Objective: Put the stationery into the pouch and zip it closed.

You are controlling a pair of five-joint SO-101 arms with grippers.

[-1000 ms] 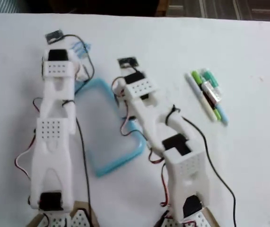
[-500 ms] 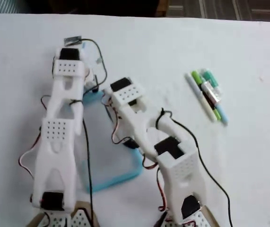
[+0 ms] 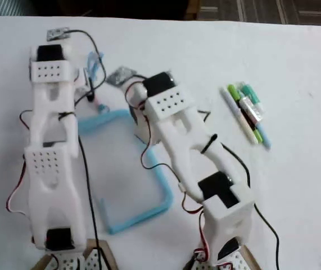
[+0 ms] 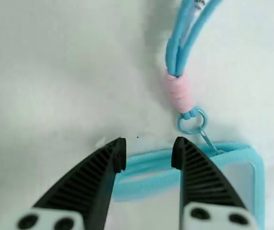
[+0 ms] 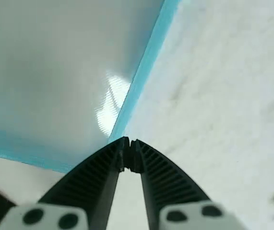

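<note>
Lying on the bench [image 3: 301, 191] between your two arms, the clear blue-edged pouch [image 3: 121, 169] has the markers [image 3: 247, 112] well apart at its 2 o'clock. Your left jaws stand open at its zipper edge. Your right jaws are closed at its side edge.

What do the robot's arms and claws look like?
The left arm and right arm are blocky white shells with grids of small holes, black motors and loose red and black wires. The left gripper and right gripper have black, ridged, tapering fingers.
</note>
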